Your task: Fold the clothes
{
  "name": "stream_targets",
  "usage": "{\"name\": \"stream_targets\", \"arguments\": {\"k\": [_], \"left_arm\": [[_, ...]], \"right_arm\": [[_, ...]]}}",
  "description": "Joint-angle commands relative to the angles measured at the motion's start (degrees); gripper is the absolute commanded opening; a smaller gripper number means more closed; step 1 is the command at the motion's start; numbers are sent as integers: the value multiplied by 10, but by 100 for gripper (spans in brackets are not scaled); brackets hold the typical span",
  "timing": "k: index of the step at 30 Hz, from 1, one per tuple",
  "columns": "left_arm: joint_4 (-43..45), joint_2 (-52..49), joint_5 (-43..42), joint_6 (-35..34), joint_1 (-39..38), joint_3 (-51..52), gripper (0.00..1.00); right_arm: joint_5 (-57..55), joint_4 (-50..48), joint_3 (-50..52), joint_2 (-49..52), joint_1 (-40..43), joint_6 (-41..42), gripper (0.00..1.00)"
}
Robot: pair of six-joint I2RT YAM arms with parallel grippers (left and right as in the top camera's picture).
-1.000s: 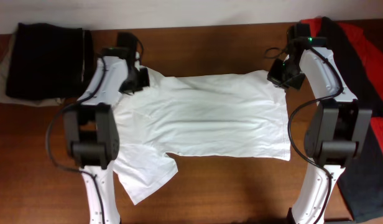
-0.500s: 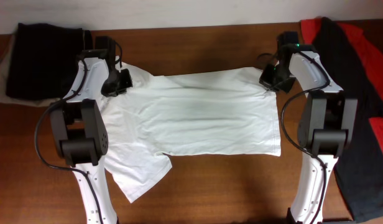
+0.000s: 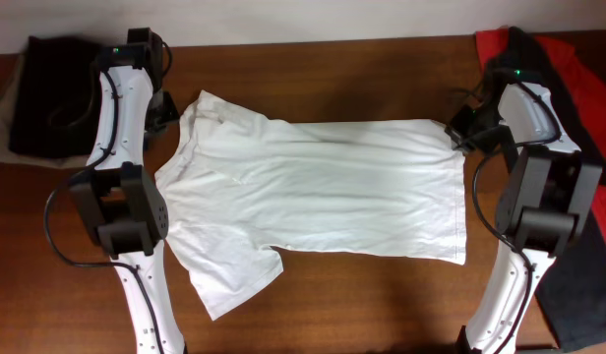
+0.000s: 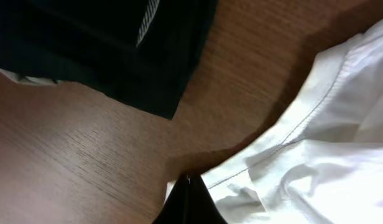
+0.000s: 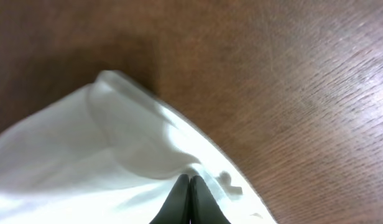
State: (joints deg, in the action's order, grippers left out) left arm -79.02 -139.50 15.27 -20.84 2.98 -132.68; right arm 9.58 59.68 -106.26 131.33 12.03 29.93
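White T-shirt point(image 3: 313, 187) spread flat mid table point(image 3: 342, 79), collar left, hem right. Left gripper point(image 4: 190, 186) shut but empty, raised just left of the shirt, right gripper point(image 5: 189, 183) clamped on far-right hem corner. Black-and-red garment point(image 3: 578, 69) far right.

Table point(image 3: 382, 305) front free (black-and-red garment point(image 3: 590, 79) right).

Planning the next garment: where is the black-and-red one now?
Overhead view: the black-and-red garment lies at the table's right edge, outside the right arm, apart from the white T-shirt.

The right end effector point(image 5: 189, 180) pinches the white T-shirt point(image 5: 73, 155).
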Motion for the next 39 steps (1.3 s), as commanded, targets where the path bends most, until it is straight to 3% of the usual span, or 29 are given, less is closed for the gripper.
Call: {"name": "stream_targets", "arguments": {"k": [1,3,6,8,16,18,26,32,33,34,35,36,37,38,39], "left_arm": [[35,1,-56,41,-13,-14,0],[75,1,-116,92,-30,-14,0],[101,-7,-117,89,-61,-13,0],[103,-33,-130,90,-75,-13,0],[162,-116,-122,89,-71,-13,0],[147,-117,-66,45,-57,-13,0],[121,-116,-5,42,-24,-25,0],[13,-116,-4,42,-25,-194,0],[-3,-116,-4,42,-25,-223,0],[-40,-116,-4,42,-26,-280,1],[-83,-116,-5,42,-27,-341,9],[-116,-116,-7,42,-29,-388,25],[-168,-116,-34,42,-33,-465,82],[-177,-108,-49,42,-34,-472,99],[-177,-77,-116,42,-37,-471,99]], "right_arm": [[210,-50,1,-35,-9,-157,4],[271,-80,1,-35,-33,-229,7],[162,-108,1,-35,-95,-212,19],[43,-111,1,-33,-123,-140,18],[-14,-127,2,33,-118,-92,11],[-31,-124,2,53,-110,-77,7],[-74,-116,-18,69,-73,-30,4],[-150,-54,-26,-46,-67,-18,5],[-164,-45,-26,-65,-66,-18,9],[-194,-22,-26,-111,-66,-18,51],[-197,-1,-26,-157,-63,-24,99],[-188,26,-26,-200,-59,-24,99],[-161,59,-26,-246,-55,-24,99],[-144,80,-26,-271,-55,-24,99],[-108,122,-26,-315,-56,-15,99]]}}
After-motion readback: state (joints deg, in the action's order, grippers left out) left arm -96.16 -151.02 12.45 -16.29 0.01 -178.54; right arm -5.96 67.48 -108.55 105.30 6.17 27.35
